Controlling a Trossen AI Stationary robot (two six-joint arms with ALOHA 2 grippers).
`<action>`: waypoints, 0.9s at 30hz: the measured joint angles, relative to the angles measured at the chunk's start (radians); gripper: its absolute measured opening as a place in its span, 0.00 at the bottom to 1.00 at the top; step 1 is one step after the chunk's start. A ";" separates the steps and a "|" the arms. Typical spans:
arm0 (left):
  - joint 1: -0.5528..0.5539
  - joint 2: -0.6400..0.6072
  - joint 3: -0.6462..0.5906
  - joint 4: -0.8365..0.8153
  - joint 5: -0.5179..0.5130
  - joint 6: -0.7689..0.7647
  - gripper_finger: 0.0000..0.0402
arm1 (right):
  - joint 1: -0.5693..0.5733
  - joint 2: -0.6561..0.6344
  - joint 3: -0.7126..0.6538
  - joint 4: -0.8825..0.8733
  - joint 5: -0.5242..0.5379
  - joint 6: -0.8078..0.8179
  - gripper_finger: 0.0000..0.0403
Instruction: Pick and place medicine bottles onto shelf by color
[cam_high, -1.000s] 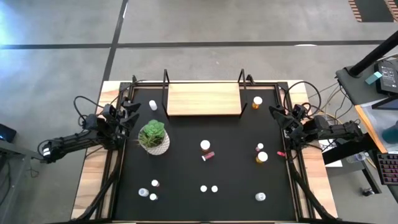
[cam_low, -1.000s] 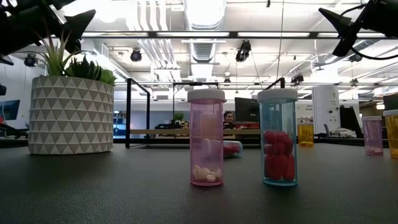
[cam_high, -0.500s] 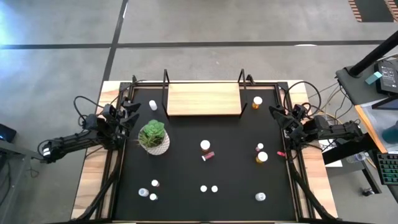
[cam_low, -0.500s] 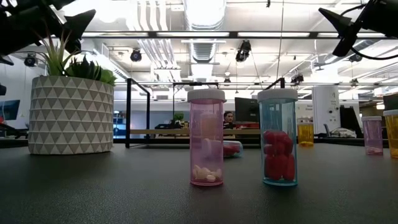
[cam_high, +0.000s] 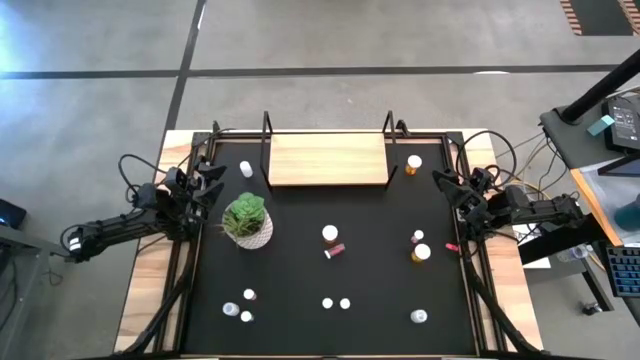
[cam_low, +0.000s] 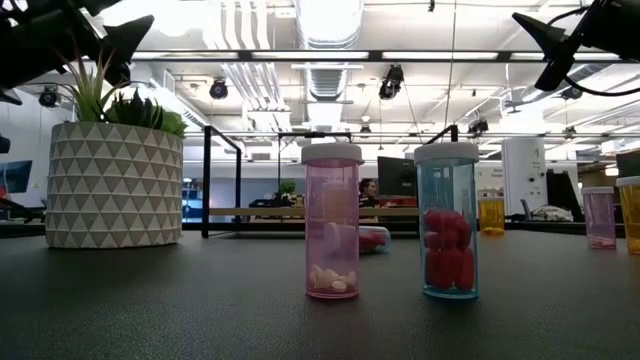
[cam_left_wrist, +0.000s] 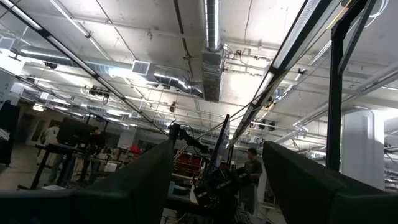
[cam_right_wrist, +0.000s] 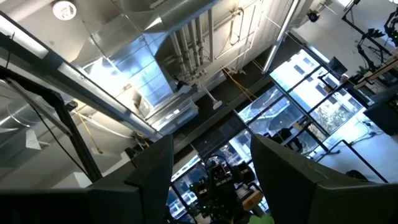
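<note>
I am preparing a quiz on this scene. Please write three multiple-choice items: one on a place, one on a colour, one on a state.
1. Where does the potted plant stand?
A. on the shelf
B. on the table, near the left hand
C. beside the right hand

2. In the low view, what colour is the nearest bottle left of the teal bottle?
A. pink
B. green
C. black

3. What lies on the shelf?
A. three bottles
B. the plant
C. nothing

Key: B, the plant sits by the left hand; A, its body is pink; C, the board is bare.
</note>
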 joint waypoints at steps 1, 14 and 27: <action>0.000 0.000 0.000 0.000 0.000 0.000 0.58 | 0.000 0.000 0.000 -0.003 0.000 0.001 0.51; 0.000 0.000 0.000 0.000 0.000 0.000 0.58 | 0.000 0.000 0.000 -0.253 -0.111 0.157 0.51; 0.000 0.000 0.000 0.000 0.000 0.000 0.58 | 0.000 0.021 0.000 -0.231 0.083 0.209 0.51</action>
